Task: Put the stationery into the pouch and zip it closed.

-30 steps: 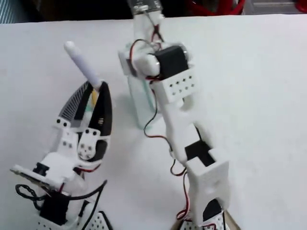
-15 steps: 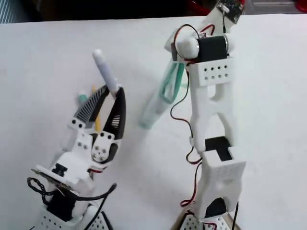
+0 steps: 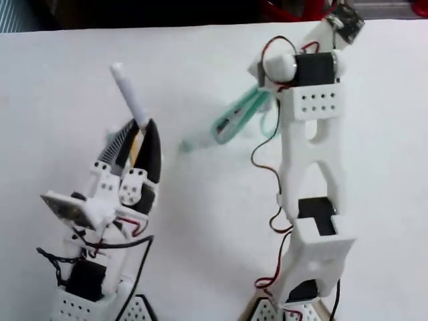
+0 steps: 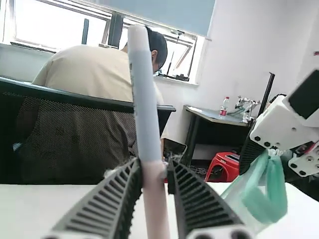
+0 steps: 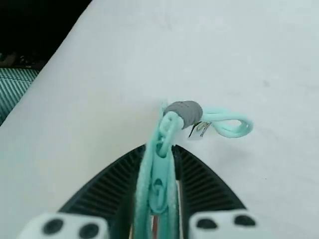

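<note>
My left gripper is at the table's left front, shut on a pale, white-tipped pen that sticks out away from it. In the left wrist view the pen stands upright between the ribbed fingers. A yellow pencil-like thing lies under that gripper. My right gripper is shut on the edge of the teal pouch, near its grey zip pull and teal loop. The pouch hangs slanting off the table beside the right arm; it is also visible as the pouch.
The white table is bare at the back left and on the far right. A red object sits beyond the back edge. Red and black cables hang along the right arm.
The right arm has swung right and lifted the pouch off the table, tilting it. The left gripper, still holding the pen, shifted right and then back left.
</note>
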`<state>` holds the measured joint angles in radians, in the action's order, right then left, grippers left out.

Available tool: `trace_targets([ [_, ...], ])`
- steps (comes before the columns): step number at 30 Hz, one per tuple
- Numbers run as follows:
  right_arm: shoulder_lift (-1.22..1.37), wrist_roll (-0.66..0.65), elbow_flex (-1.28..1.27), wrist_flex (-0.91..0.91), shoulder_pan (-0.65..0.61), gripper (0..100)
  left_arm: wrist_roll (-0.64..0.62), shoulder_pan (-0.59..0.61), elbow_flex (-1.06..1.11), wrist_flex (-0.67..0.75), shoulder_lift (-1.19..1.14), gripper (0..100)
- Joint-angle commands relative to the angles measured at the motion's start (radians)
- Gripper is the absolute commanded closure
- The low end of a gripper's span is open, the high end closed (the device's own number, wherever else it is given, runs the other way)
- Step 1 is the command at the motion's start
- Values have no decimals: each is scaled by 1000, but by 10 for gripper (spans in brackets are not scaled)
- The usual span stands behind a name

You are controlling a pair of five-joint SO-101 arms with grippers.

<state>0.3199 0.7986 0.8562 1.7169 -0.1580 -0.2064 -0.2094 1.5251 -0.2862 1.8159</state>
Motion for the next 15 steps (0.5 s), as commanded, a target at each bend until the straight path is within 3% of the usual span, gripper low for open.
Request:
trace_targets([
  [1, -15, -5, -20, -2, 21, 982, 8, 7, 3, -9, 4, 969],
  [8, -13, -6, -94, -1, 19, 981, -20, -59, -149, -71, -56, 968],
  [12, -27, -6, -104, -1, 27, 981, -6, -102, -364, -40, -415, 943],
  [15, -27, -35, -106, -2, 27, 981, -14, -105, -707, -133, -771, 941],
])
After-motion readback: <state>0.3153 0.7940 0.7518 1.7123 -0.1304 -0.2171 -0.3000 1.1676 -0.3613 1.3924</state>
